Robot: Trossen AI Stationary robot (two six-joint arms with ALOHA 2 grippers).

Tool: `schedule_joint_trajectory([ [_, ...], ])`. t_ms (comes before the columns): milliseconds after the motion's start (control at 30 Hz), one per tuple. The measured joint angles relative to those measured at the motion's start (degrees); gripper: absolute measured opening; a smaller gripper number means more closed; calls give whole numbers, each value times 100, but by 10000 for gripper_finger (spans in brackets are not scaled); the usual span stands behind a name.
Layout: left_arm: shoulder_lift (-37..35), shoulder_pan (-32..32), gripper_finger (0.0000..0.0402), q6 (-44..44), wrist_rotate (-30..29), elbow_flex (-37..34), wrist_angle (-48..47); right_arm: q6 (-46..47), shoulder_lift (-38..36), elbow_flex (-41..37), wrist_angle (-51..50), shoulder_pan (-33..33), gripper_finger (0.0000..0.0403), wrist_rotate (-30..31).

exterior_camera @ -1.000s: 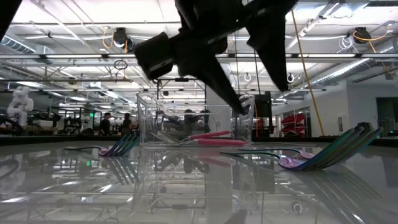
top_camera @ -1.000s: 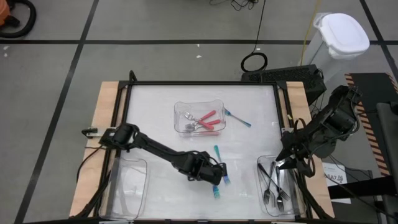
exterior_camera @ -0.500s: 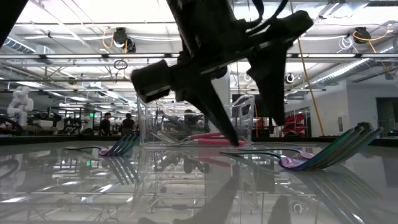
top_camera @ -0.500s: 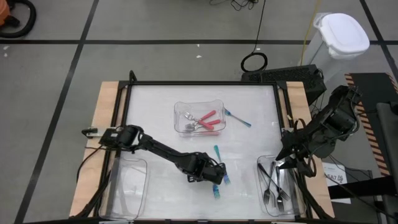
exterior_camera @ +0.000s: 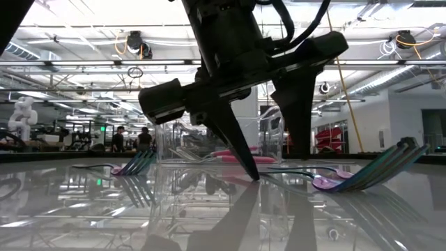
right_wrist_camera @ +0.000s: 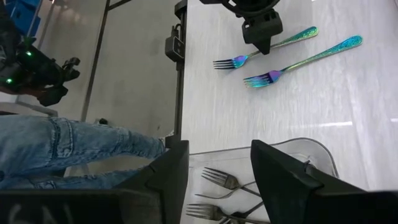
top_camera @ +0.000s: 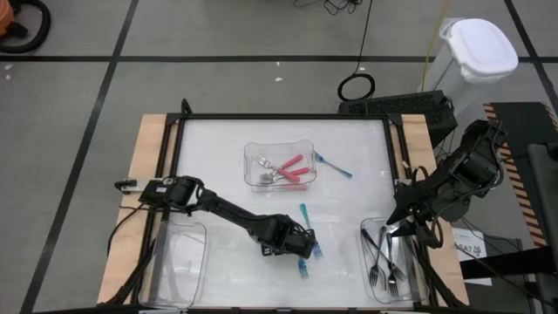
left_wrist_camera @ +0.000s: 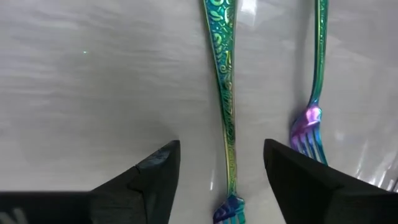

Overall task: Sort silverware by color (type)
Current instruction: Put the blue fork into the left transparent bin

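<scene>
My left gripper [top_camera: 302, 248] is open and low over the table's near middle. In the left wrist view its fingers [left_wrist_camera: 155, 168] stand on either side of a teal iridescent fork [left_wrist_camera: 225, 106] without touching it. A second teal fork [left_wrist_camera: 314, 93] lies just beside it, flat on the table. A third teal fork [top_camera: 334, 166] lies to the right of the middle tray [top_camera: 255, 155], which holds pink-handled utensils [top_camera: 292, 167]. My right gripper [top_camera: 399, 228] hangs open above the right tray [top_camera: 410, 292], where dark grey forks [right_wrist_camera: 227, 180] lie.
An empty clear tray [top_camera: 179, 257] sits at the near left corner. The table's black frame [top_camera: 279, 118] runs round the white top. A person's jeans-clad legs [right_wrist_camera: 68, 152] stand beside the table in the right wrist view. Two teal forks lie between the left and right trays.
My left gripper has come down toward the table, its open fingertips dropping from above the middle tray's height to the tabletop around the teal fork, and it has drawn slightly toward the left. The forks and my right arm have not moved.
</scene>
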Motion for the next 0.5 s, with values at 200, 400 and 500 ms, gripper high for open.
schedule_joint_trajectory([
  [200, 2, 51, 148, 46, -140, 0, -15, 1, 0, 0, -1, 0, 166, 0],
  [400, 96, 161, 81, 212, 123, 0, 165, 2, 4, 0, -1, 0, 166, 7],
  [500, 192, 201, 83, 254, 494, 15, 375, 26, 20, 0, 1, 0, 166, 112],
])
